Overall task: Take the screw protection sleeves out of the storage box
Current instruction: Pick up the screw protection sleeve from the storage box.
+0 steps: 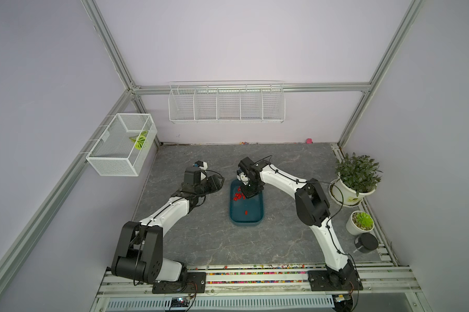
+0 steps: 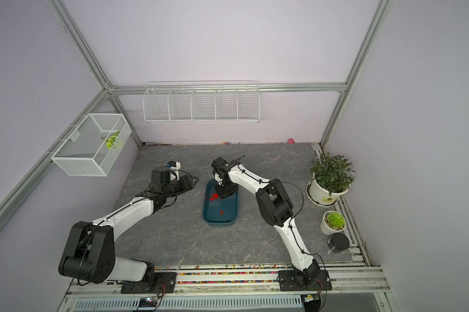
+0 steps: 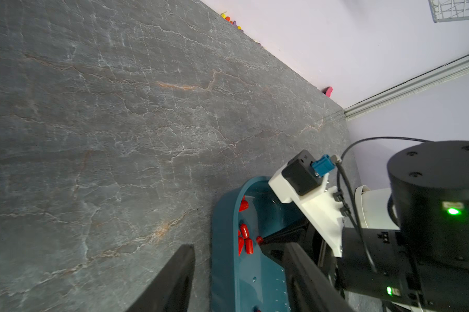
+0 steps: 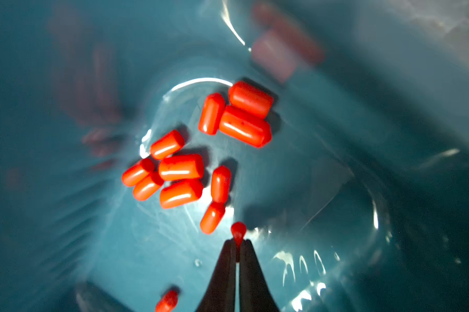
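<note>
The red sleeves [image 4: 181, 167] are lying loose on the floor of the blue box [image 4: 65, 216], most of them bunched in a cluster [image 1: 238, 196] toward its far end, touching or overlapping one another. A single sleeve [image 1: 245, 213] is lying apart from them, nearer the middle of the box [image 1: 246, 223]. The right gripper [image 4: 238, 243] is pointing steeply down into the far end of the box, just beside the cluster, and its two dark fingers [image 4: 222, 270] are clamping together on the end of one sleeve [image 4: 238, 232]; whether that sleeve is touching the floor cannot be told. The right arm [image 1: 279, 178] is reaching in from the right side with its wrist bent downward. The left gripper [image 3: 240, 245] is hanging just beside the left rim of the box, its fingers [image 3: 173, 278] standing apart and holding nothing, while the left arm [image 1: 168, 213] is stretching forward low over the grey table [image 1: 200, 235]. On the left wall a white wire basket [image 1: 119, 159] is holding a green leaf [image 1: 139, 140], and a long wire rack [image 1: 226, 108] is hanging on the back wall. At the table's right edge two white pots, a large one [image 1: 346, 193] and a small one [image 1: 360, 224], are holding green plants.
</note>
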Robot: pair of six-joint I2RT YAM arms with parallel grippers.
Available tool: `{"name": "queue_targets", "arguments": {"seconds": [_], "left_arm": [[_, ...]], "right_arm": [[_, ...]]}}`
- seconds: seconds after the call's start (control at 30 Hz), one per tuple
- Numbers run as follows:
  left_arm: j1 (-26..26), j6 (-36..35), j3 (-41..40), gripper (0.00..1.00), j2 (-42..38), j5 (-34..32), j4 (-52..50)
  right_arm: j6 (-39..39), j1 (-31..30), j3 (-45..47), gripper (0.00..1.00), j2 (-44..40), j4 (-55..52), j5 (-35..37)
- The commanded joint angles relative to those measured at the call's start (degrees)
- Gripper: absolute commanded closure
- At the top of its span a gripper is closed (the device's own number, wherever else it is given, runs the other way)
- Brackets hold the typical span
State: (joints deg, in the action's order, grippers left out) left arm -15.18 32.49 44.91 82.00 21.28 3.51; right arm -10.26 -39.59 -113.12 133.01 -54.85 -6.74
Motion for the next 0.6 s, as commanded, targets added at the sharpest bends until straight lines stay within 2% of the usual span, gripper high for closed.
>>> {"name": "queue_targets", "arguments": {"seconds": [0.0,0.23,0.57], "left_arm": [[-0.34,-0.26,1.51,0.41,0.67,0.48,-0.56],[-0.35,-0.24,1.51,0.41,0.64,0.46,-0.69],[-0.32,-0.06,1.56,0.41,0.89,0.57,-0.14]], "right_arm": [[-0.21,0.66,1.36,0.92,-4.76,0.49,-0.31],[-0.29,1.29,3.47,0.93,-9.63,0.1,-0.61],[-0.2,4.02,13.45,0.91,-22.2,0.18,1.14]]}}
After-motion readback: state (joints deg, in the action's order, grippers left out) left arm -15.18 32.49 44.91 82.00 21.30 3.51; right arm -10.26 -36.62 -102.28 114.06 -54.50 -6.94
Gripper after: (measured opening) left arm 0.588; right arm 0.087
